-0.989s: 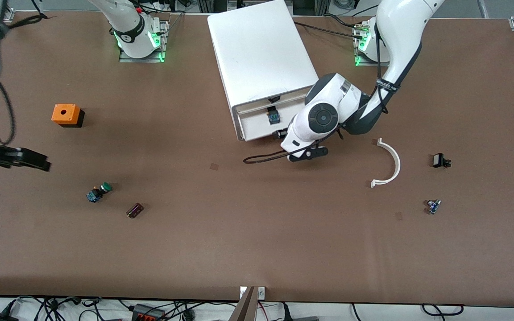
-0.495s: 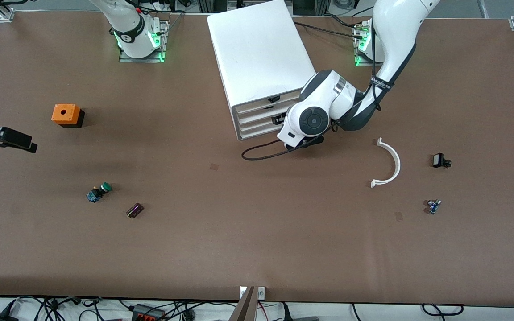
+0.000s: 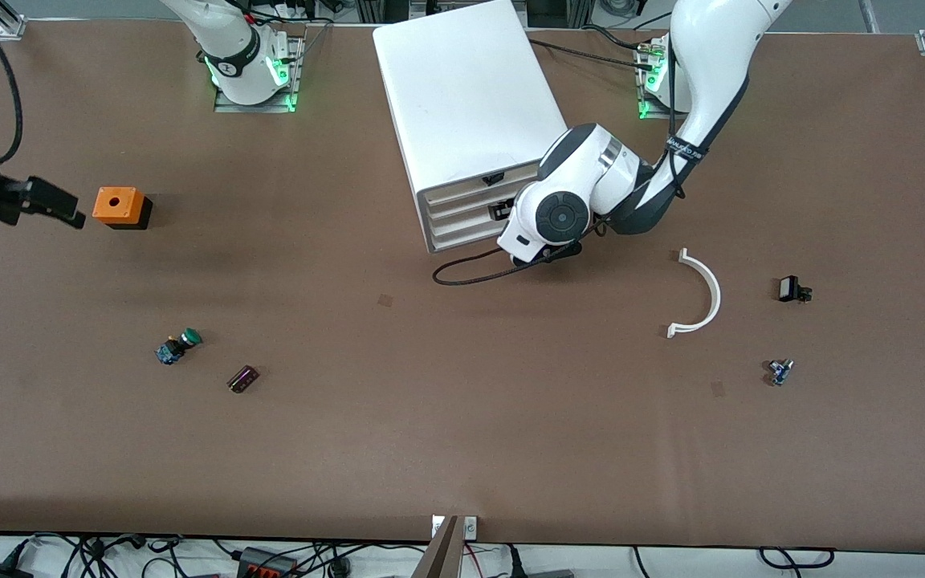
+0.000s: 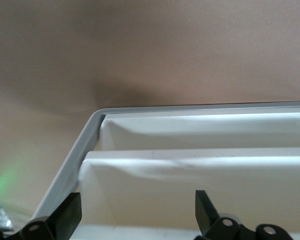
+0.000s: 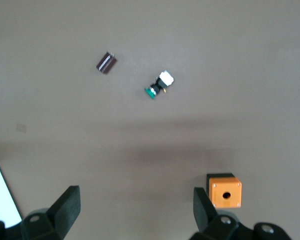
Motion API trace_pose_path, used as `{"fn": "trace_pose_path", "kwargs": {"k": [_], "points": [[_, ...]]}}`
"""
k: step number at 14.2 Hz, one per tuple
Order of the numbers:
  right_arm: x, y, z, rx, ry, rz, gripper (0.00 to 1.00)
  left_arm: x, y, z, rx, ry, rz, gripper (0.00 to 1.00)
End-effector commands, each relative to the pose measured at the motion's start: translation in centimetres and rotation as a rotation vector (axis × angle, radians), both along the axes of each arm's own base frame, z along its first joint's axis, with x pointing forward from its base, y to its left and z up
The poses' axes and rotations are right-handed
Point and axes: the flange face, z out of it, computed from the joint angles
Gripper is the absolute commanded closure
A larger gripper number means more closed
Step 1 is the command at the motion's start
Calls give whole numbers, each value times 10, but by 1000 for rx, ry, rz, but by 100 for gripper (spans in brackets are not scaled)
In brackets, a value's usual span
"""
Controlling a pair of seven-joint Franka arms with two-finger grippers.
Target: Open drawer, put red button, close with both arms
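The white drawer cabinet (image 3: 462, 88) stands at the robots' side of the table with all its drawers shut. The red button is out of view. My left gripper (image 3: 508, 218) is against the front of the middle drawer (image 3: 462, 215), mostly hidden under its wrist. In the left wrist view it (image 4: 137, 215) is open and empty, its fingertips (image 4: 70, 215) close to the white drawer fronts (image 4: 200, 175). My right gripper (image 3: 69, 213) is open and empty over the table beside the orange box (image 3: 117, 206), at the right arm's end. It also shows in the right wrist view (image 5: 135, 210).
A green-capped button (image 3: 177, 347) and a small dark purple part (image 3: 242, 379) lie nearer the front camera than the orange box (image 5: 224, 190). A white curved piece (image 3: 674, 328) and two small dark parts (image 3: 792, 289) (image 3: 780, 371) lie toward the left arm's end.
The open drawer has been pushed shut, with the left gripper following it in. The right gripper has moved away from the front camera, up beside the orange box.
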Motion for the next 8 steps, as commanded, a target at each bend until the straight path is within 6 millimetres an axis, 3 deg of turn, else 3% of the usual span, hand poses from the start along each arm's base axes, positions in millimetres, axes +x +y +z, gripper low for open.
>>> {"fn": "trace_pose_path", "kwargs": {"k": [1, 5, 8], "points": [[-17, -1, -2, -40, -21, 25, 0, 41, 26, 62, 26, -16, -14, 0], [8, 0, 0, -46, -29, 41, 0, 101, 110, 108, 34, -142, -108, 0], [16, -1, 4, -44, -41, 40, 0, 127, 162, 157, 40, -272, -213, 0]]}}
